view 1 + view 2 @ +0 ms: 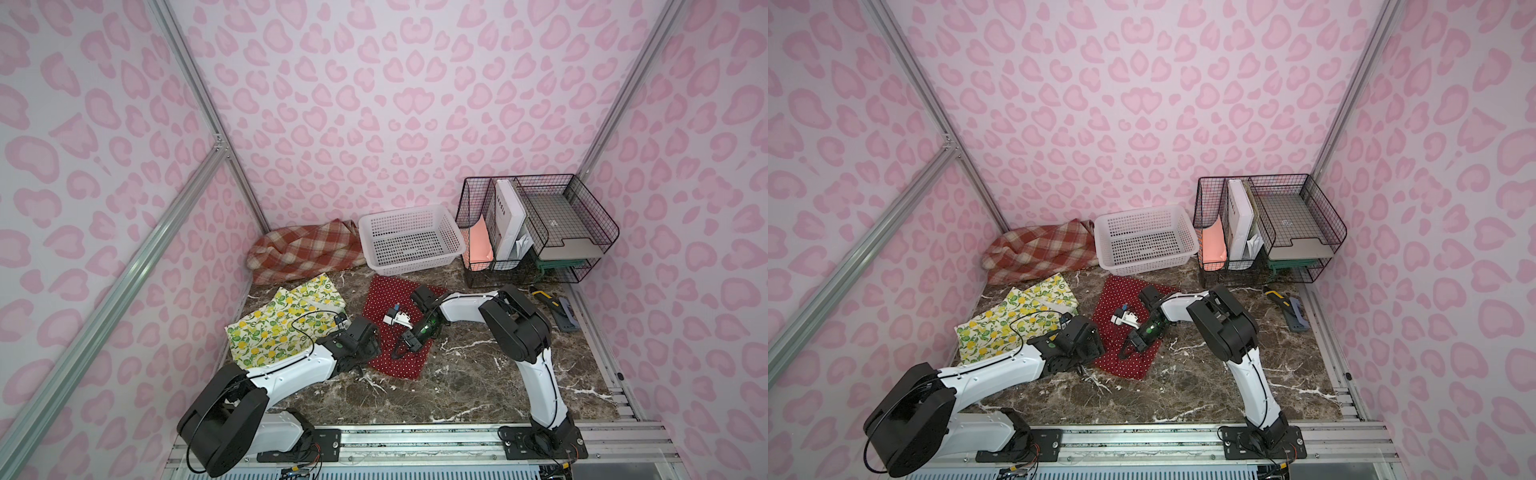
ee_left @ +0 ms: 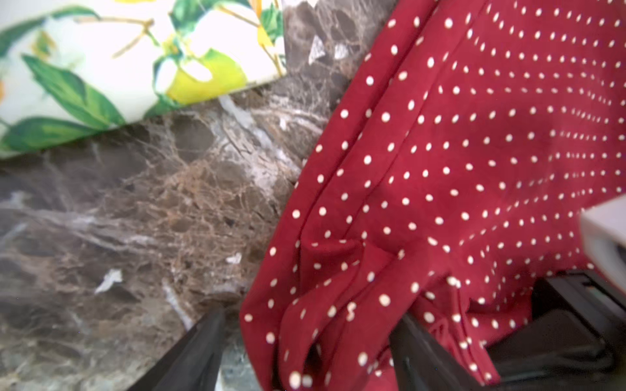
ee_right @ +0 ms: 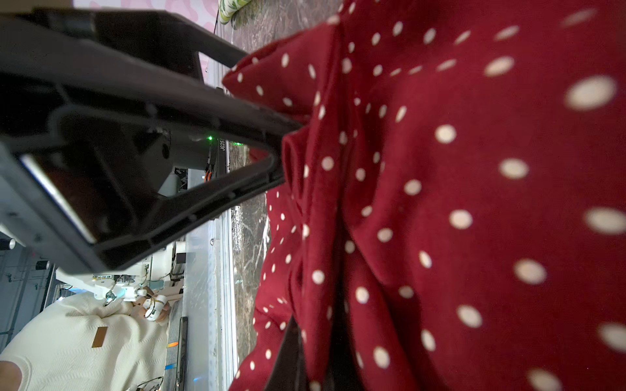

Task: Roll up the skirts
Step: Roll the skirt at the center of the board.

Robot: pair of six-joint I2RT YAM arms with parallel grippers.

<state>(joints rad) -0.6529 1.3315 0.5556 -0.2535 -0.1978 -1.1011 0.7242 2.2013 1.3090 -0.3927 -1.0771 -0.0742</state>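
Observation:
The red polka-dot skirt (image 1: 388, 293) (image 1: 1121, 291) lies flat mid-table, its near end bunched. My right gripper (image 1: 398, 354) (image 3: 315, 359) is shut on a raised fold of that near end. My left gripper (image 1: 375, 348) (image 2: 308, 342) stands open at the skirt's left edge, with a loose fold of red cloth (image 2: 338, 298) between its spread fingers (image 2: 206, 345). To the left lies the lemon-print skirt (image 1: 282, 324) (image 2: 118, 57), spread flat. The plaid skirt (image 1: 303, 249) (image 1: 1038, 249) sits crumpled in the back left corner.
A white perforated basket (image 1: 405, 210) stands behind the red skirt. At the back right is a black wire organizer (image 1: 590, 232) with papers. Hand tools (image 1: 559, 311) lie along the right edge. Bare marble (image 1: 457, 382) shows in front.

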